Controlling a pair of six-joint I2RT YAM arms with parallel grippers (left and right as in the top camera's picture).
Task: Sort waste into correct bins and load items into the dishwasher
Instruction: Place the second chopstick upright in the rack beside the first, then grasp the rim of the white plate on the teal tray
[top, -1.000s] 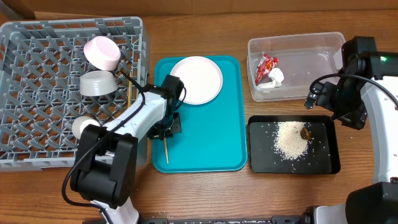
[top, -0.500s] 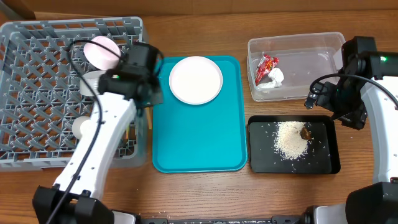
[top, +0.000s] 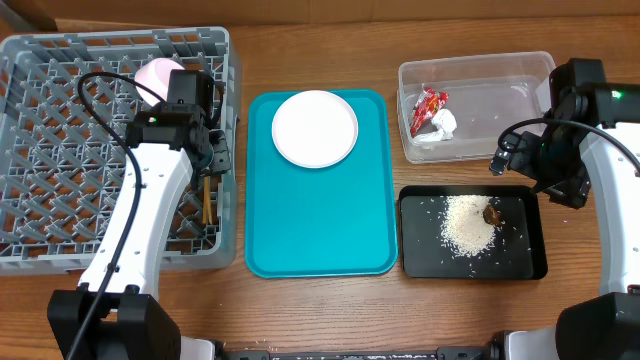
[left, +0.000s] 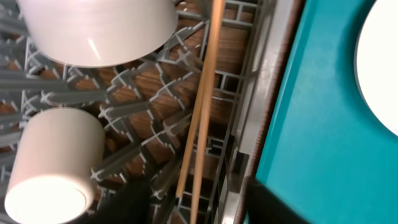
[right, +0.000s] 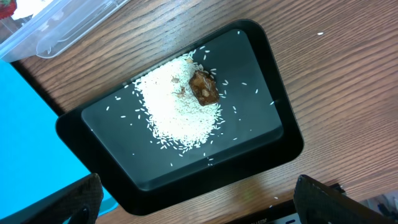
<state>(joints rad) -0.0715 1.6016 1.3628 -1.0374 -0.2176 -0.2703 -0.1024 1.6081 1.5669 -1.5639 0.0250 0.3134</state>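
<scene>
Chopsticks (left: 200, 112) lie flat on the grey dish rack's (top: 60, 150) lattice by its right wall. My left gripper (left: 198, 208) hovers over them, fingers apart, so I judge them loaded.

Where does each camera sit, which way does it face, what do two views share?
Overhead: above the table, facing straight down on rack, teal tray, tub, black tray; left arm and right arm show.
Left wrist: over the rack, facing down at chopsticks; left tool at bottom edge.
Right wrist: over the black tray, facing down at rice; right tool at bottom corners.
Shared: overhead and right wrist show rice.
</scene>
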